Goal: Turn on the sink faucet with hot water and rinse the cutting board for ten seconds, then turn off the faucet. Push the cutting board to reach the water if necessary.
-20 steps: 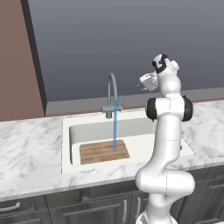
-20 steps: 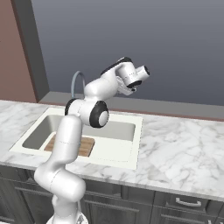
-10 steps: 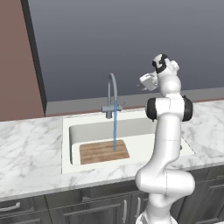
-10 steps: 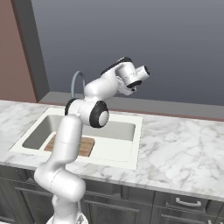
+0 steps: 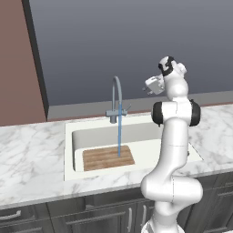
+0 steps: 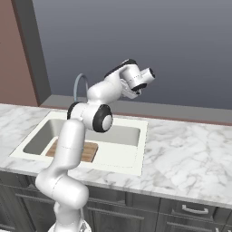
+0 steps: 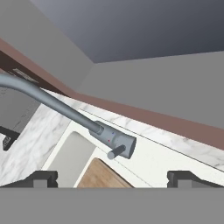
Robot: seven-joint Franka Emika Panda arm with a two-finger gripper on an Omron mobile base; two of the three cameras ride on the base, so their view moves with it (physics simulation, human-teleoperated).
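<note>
Running in a thin blue line, the water (image 5: pixel 119 134) drops from the tip of the faucet (image 5: pixel 116 99) and lands on the cutting board (image 5: pixel 108 157), near its right end. The board lies flat on the floor of the sink (image 5: pixel 68 150), against the front wall and a little left of the middle; bare white basin stays open to its right and behind it, and a narrower strip to its left. The faucet stands at the back rim of the sink, with marble counter (image 5: pixel 27 159) spreading wide on both sides. The claw (image 5: pixel 148 88) hangs high in the air to the right of the gooseneck, above the back right part of the basin, touching nothing and holding nothing; in the hand view its two dark fingertips (image 7: pixel 41 178) sit far apart, so it is spread wide. The arm rises upright from the base in front of the counter, with the wrist bent so the hand looks down at the faucet base and its lever.
</note>
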